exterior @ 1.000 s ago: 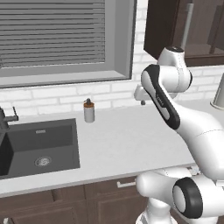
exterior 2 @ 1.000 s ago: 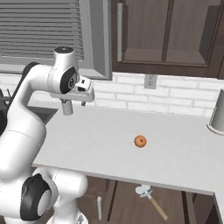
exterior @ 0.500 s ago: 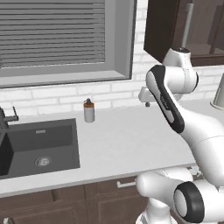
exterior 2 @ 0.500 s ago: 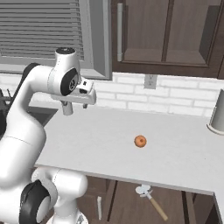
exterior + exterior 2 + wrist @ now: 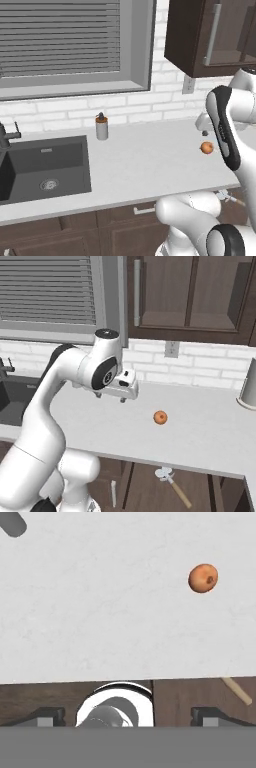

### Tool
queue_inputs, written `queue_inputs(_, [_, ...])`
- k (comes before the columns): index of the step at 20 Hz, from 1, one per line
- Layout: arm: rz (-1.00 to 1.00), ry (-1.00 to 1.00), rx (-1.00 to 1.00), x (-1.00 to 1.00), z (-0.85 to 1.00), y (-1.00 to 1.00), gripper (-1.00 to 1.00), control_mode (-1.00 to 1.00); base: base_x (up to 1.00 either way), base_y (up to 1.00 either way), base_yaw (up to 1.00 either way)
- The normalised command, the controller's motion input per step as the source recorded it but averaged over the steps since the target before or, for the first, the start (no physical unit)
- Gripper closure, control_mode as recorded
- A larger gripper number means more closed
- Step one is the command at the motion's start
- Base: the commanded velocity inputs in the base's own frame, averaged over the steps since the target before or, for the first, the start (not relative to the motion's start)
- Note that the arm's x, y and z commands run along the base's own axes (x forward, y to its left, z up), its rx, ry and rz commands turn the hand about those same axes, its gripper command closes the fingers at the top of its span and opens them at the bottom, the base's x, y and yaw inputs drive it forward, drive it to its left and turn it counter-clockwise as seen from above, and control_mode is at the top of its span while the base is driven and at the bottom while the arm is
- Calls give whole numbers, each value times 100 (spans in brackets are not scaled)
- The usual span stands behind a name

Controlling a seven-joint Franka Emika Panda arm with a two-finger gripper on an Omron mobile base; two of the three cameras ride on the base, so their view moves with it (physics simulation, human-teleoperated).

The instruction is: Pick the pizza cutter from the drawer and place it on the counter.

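While the long, smooth, light grey-white counter (image 5: 200, 436) spans the middle of the right base view, the dark grey inset sink (image 5: 45, 165) sits at the lower left of the left base view, under a grey-framed window with slatted blinds (image 5: 60, 40). Below the counter's front edge, at the bottom centre of the right base view, the dark brown wooden drawer (image 5: 145, 483) stands pulled out, and the pizza cutter with its tan wooden handle and silver wheel (image 5: 172, 486) lies inside it, wheel toward the counter. Above the counter, left of centre in that view, hangs the white arm's 2-finger gripper (image 5: 110, 398), pointing down, empty, well apart from the cutter. Its 2 dark fingertips (image 5: 47, 714) stand far apart at the bottom corners of the hand view, so the hand is wide. A small grey soap bottle with a dark pump (image 5: 102, 126) stands near the sink's back right corner. 1 small round orange fruit (image 5: 160, 417) rests on the counter, right of the gripper.
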Motion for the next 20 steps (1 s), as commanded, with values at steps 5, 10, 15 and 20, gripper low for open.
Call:
queue_inputs(5, [-9,13,0,0,-38,-100,-100,-100,0,0,0])
queue_inputs(10, [-4,15,0,-6,-64,-100,-100,-100,0,0,0])
queue_inputs(15, [0,12,0,-43,-84,-100,-100,-100,0,0,0])
queue_inputs(20, [1,9,0,-29,-73,-77,-100,-100,0,0,0])
